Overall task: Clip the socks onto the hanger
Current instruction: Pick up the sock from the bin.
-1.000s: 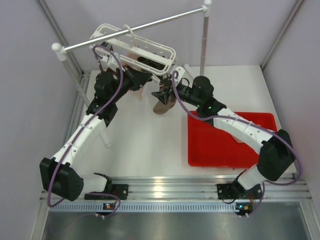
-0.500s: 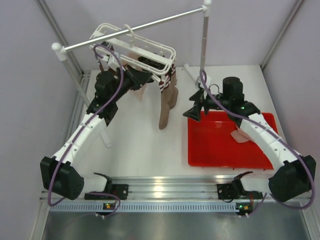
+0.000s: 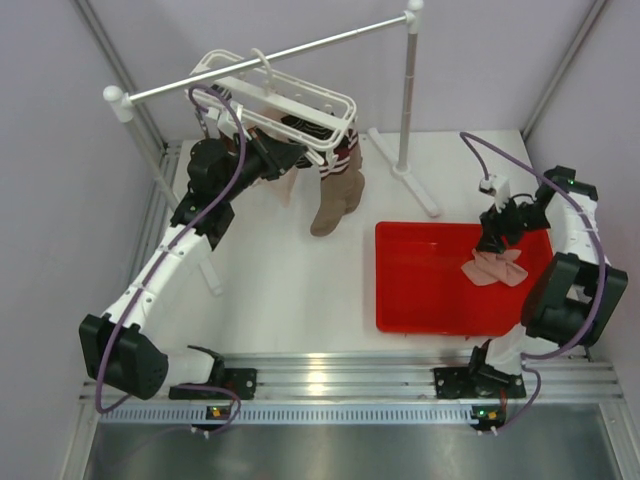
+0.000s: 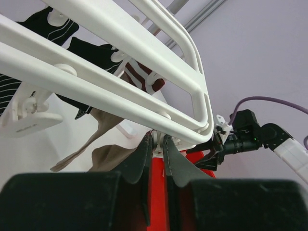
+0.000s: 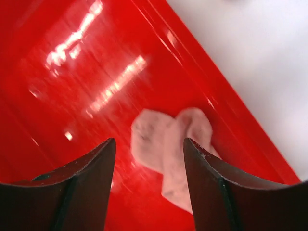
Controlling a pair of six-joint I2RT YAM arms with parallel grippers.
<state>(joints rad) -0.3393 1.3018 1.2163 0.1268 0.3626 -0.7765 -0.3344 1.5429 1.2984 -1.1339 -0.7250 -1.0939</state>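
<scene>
The white hanger (image 3: 318, 97) hangs from the rail at the back left. A taupe-brown pair of socks (image 3: 336, 198) with dark striped cuffs dangles from its right end. My left gripper (image 3: 298, 155) is up under the hanger. In the left wrist view it (image 4: 157, 143) is shut on a small white clip under the hanger's frame (image 4: 120, 91), with the taupe socks (image 4: 108, 156) to the left. My right gripper (image 3: 490, 243) hovers over a pale pink sock (image 3: 495, 268) in the red tray (image 3: 420, 290). It (image 5: 149, 143) is open, the pink sock (image 5: 171, 144) below between its fingers.
The long white rail (image 3: 300, 48) on poles crosses the back; its right pole and foot (image 3: 405, 175) stand just behind the tray. Grey walls close both sides. My right arm (image 4: 248, 137) shows far off in the left wrist view.
My right arm has let go of the taupe sock at the hanger and swung right, over the red tray. The sock now hangs by itself. My left arm has stayed.
</scene>
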